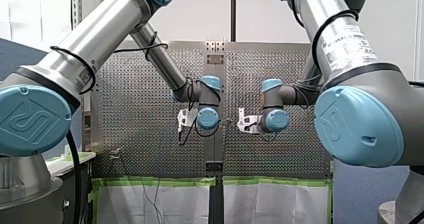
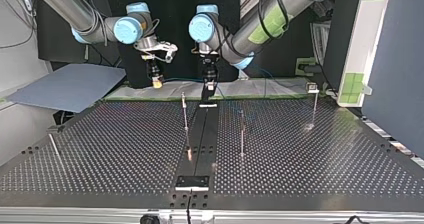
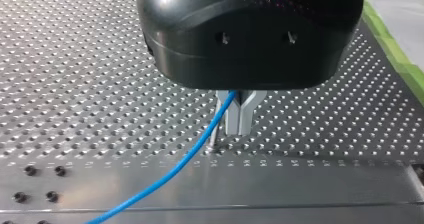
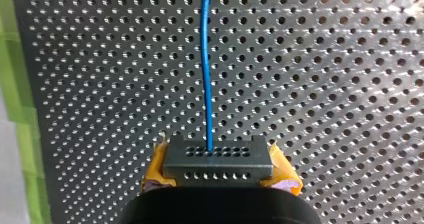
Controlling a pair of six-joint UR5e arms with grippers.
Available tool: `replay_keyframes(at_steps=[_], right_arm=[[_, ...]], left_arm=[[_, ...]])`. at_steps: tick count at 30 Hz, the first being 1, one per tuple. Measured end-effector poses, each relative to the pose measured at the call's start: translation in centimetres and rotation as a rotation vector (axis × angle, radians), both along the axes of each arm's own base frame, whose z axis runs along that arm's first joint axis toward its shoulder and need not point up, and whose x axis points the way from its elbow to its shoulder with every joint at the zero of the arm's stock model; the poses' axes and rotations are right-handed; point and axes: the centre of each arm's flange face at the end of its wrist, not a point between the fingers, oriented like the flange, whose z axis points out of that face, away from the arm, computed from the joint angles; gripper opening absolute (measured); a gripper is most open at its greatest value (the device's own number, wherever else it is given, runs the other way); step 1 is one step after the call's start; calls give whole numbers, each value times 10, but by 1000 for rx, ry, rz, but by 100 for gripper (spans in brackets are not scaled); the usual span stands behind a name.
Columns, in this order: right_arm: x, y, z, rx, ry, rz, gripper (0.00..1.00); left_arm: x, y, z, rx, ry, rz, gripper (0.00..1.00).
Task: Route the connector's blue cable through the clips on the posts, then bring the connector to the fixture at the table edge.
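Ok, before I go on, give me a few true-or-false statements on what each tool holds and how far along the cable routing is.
1. My right tool grips the connector between yellow pads. True.
2. My left tool is open, clear of the blue cable. False: its fingers are shut, and the cable runs out from between them.
3. The cable is already routed on the posts. False: in the top view the cable runs from the far right post, and the other posts stand bare.
4. In the top view, both tools hang at the far side of the table, away from the fixture at its near edge. True.
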Motion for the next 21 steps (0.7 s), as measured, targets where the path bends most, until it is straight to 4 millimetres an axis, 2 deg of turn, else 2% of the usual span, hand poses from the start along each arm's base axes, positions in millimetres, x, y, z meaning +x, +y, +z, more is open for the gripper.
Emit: replay_keyframes(at_steps=[6, 17, 21], right_arm=[[-9, -13, 2, -23, -18, 1, 0], [-27, -33, 4, -38, -39, -7, 0], [-34, -43, 3, -43, -47, -10, 0]], left_arm=[[4, -4, -11, 1, 4, -9, 0], [13, -12, -7, -14, -14, -23, 0], [15, -16, -18, -7, 2, -28, 0]])
